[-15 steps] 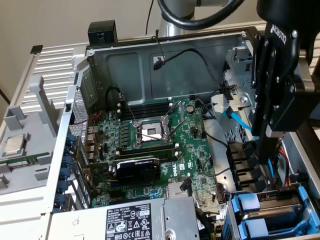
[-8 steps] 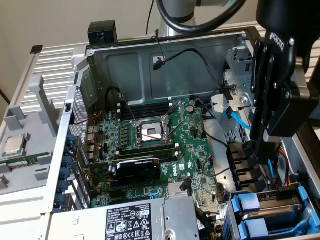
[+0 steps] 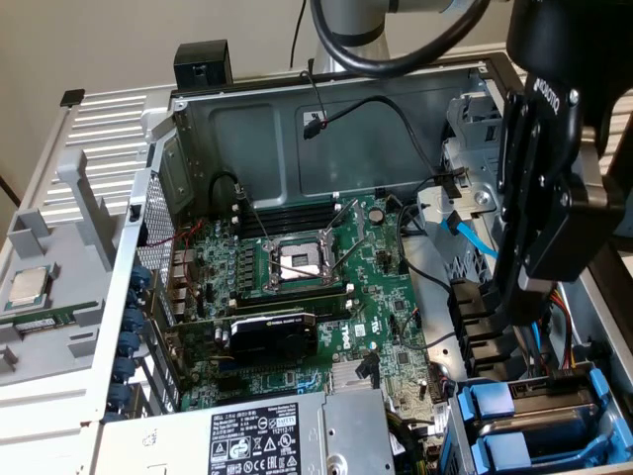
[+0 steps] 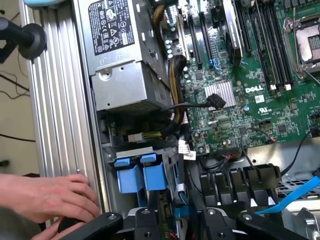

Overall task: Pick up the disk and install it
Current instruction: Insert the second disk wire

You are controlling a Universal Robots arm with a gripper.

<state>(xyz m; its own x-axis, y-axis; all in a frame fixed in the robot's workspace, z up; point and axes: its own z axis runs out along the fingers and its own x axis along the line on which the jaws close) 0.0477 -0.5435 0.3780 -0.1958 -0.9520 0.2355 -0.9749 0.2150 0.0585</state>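
An open grey metal computer case (image 3: pixel 109 327) lies on its side, green motherboard (image 3: pixel 326 287) exposed. At the exterior view's right, the black gripper (image 3: pixel 534 287) hangs above the drive bays, where the blue-framed silver disk (image 3: pixel 539 416) sits. Seating it well likely needs a square, level push. Whether the claw is parted or holding anything, I cannot tell.

A robotics lab bench for computer assembly

An opened desktop computer case (image 3: pixel 326 129) lay on its side with its green motherboard (image 3: pixel 326 287) exposed, a loose processor chip (image 3: pixel 28 287) rested beside it, and a person's hand (image 4: pixel 45 197) stayed at the case edge.
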